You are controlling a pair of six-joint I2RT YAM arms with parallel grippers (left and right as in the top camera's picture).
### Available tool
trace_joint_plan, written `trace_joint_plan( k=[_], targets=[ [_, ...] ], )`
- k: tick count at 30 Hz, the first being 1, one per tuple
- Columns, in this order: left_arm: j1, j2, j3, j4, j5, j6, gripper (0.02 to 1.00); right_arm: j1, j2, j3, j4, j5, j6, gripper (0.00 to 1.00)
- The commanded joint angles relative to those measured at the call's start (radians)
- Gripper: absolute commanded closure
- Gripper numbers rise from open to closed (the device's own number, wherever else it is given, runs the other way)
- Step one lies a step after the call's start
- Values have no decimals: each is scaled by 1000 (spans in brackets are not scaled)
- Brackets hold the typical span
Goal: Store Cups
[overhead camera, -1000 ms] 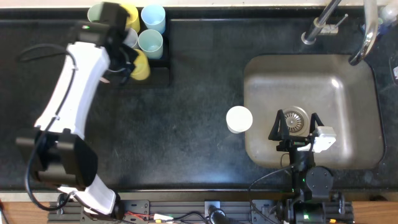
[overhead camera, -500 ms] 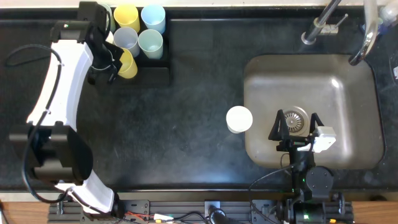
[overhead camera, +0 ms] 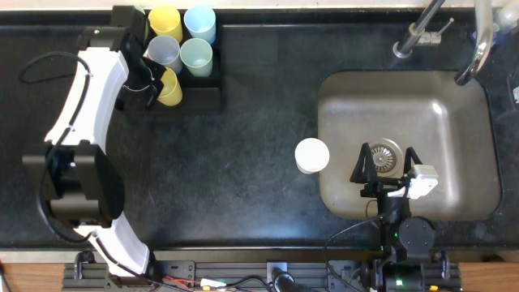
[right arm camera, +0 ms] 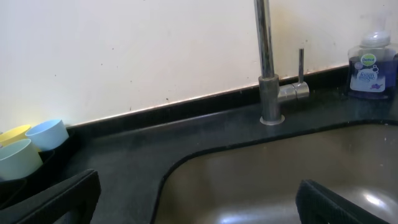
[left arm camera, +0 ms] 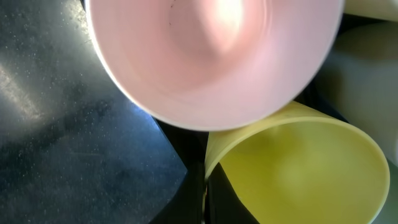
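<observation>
**Left gripper slides off the tray's front row, yellow cup in its grip**

Over the last second the left gripper (overhead camera: 154, 87) has shifted from above the tray's front row to the tray's outer edge. It then eased a touch back toward the tray in the final half second. The tilted yellow cup (left arm camera: 298, 168) travelled with it. The gripper's fingers are clamped on that cup's rim, and the cup leans with its mouth open toward the wrist camera.

Just in front of the held cup, and closest to the left wrist camera, a pink cup (left arm camera: 211, 56) shows its open mouth. Its rim overlaps the yellow one in that view.

Beyond the gripper, four cups stand upright in the black tray (overhead camera: 204, 96). A grey-blue cup (overhead camera: 165, 50) and a pale green cup (overhead camera: 196, 55) are nearer. An upright yellow cup (overhead camera: 165, 18) and a light blue cup (overhead camera: 199, 20) are farther back.

The right gripper (overhead camera: 386, 162) has not moved. It hovers above the sink (overhead camera: 454, 105) with its fingers spread wide apart, holding nothing. The white cup (overhead camera: 312, 156) is also unmoved, and it rests on the surface (overhead camera: 243, 178) just beside this gripper, at the sink's edge. Farther ahead of the gripper rise the tap (right arm camera: 267, 74) and, off to one side, a soap bottle (right arm camera: 371, 65).
</observation>
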Motion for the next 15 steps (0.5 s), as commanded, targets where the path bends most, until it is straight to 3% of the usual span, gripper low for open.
trace_joint_plan(
  k=[1,6,7,8,9,10,15],
  targets=[
    [-1,32,16,6,-12,19,982,-6,-8,-14,5,-1,-6,3],
    [-3,44,16,6,-16,19,980,-6,-8,-14,5,-1,-6,3],
    [-3,44,16,6,-17,19,943,-6,-8,-14,5,-1,-6,5],
    [-3,44,16,6,-16,19,836,-6,-8,-14,5,-1,-6,5],
    [-3,44,16,5,-16,19,570,-6,-8,-14,5,-1,-6,3],
    [-3,42,16,5,-16,19,20,-6,-8,-14,5,-1,-6,3],
    [-5,-24,16,4,-23,24,20,-6,-8,-14,5,-1,-6,3]
  ],
)
